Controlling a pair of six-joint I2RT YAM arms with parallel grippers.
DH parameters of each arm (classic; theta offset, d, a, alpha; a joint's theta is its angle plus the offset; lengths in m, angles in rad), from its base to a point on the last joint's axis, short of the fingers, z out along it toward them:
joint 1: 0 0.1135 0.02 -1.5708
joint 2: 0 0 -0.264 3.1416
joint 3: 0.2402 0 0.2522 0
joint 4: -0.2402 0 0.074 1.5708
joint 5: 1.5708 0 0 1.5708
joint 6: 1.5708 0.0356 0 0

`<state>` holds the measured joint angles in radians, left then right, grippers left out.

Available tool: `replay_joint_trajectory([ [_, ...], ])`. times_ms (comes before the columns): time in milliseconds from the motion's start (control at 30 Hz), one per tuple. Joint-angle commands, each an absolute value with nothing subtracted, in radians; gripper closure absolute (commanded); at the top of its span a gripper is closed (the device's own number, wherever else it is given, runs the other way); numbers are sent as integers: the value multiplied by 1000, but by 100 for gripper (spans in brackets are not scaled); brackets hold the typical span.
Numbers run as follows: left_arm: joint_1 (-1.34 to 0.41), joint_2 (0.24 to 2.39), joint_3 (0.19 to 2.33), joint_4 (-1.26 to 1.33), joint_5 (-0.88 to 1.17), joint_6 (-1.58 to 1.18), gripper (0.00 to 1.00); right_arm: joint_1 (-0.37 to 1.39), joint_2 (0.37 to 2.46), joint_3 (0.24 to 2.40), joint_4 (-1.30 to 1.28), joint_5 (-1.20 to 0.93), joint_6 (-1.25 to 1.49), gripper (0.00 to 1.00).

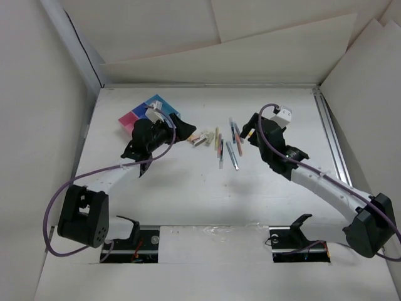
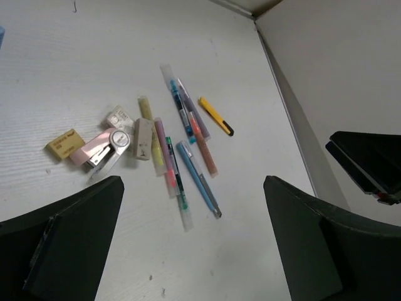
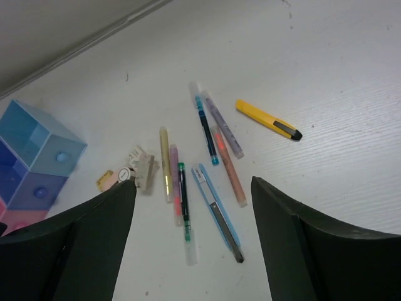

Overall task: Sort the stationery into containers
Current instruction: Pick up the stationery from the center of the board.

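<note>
The stationery [image 1: 220, 145] lies scattered mid-table between my two grippers: several pens [image 2: 182, 147], a yellow cutter [image 2: 215, 116], a blue cutter [image 3: 217, 211], whitish erasers [image 2: 143, 138] and a small pink piece [image 2: 99, 150]. The containers [image 1: 150, 111], one pink and the others light and dark blue, stand at the back left and also show in the right wrist view as blue bins [image 3: 34, 157]. My left gripper [image 1: 185, 130] [image 2: 194, 241] hangs open just left of the pile. My right gripper [image 1: 248, 132] [image 3: 194, 248] hangs open just right of it. Neither holds anything.
White walls close in the table on the left, back and right, and a metal rail [image 1: 331, 135] runs along the right edge. A purple cable [image 1: 94, 172] trails along the left arm. The right gripper's dark body [image 2: 369, 164] shows at the right of the left wrist view.
</note>
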<state>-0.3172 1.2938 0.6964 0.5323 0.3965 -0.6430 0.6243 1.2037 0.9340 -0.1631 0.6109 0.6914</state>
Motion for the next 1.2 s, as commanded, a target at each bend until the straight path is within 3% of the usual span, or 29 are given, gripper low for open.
replay_joint_trajectory([
  [0, -318, 1296, 753, 555, 407, -621, 7, 635, 1178, 887, -77, 609, 721, 20],
  [133, -347, 1305, 798, 522, 428, -585, 4, 644, 1169, 887, -77, 620, 721, 21],
  [200, -425, 1305, 833, 479, 358, -545, 6, 644, 1138, 873, -77, 629, 721, 37],
  [267, -494, 1331, 853, 402, 218, -487, 20, 644, 1127, 864, -77, 638, 730, 62],
  [300, -553, 1342, 873, 382, 186, -477, 28, 644, 1117, 864, -77, 647, 730, 83],
  [333, -580, 1356, 882, 368, 131, -468, 40, 635, 1117, 864, -77, 647, 730, 91],
  [367, -604, 1382, 891, 329, 94, -468, 62, 621, 1127, 877, -77, 635, 730, 100],
  [500, -701, 1437, 945, 236, -96, -434, 88, 611, 1176, 1004, -135, 626, 730, 100],
  [567, -701, 1459, 959, 212, -110, -422, 88, 601, 1189, 1017, -167, 626, 742, 100],
  [600, -701, 1469, 959, 201, -120, -413, 87, 601, 1189, 1017, -167, 635, 742, 100],
  [633, -701, 1488, 959, 190, -120, -413, 78, 601, 1189, 985, -167, 635, 753, 99],
  [767, -701, 1552, 959, 190, -107, -403, 66, 551, 1178, 902, -132, 593, 779, 57],
  [900, -701, 1624, 980, 199, -139, -393, 63, 512, 1138, 867, -83, 522, 770, 45],
  [933, -701, 1637, 989, 199, -164, -382, 57, 512, 1138, 856, -66, 484, 758, 44],
  [1167, -701, 1764, 1110, 176, -196, -341, 53, 491, 1154, 856, -57, 442, 749, 44],
])
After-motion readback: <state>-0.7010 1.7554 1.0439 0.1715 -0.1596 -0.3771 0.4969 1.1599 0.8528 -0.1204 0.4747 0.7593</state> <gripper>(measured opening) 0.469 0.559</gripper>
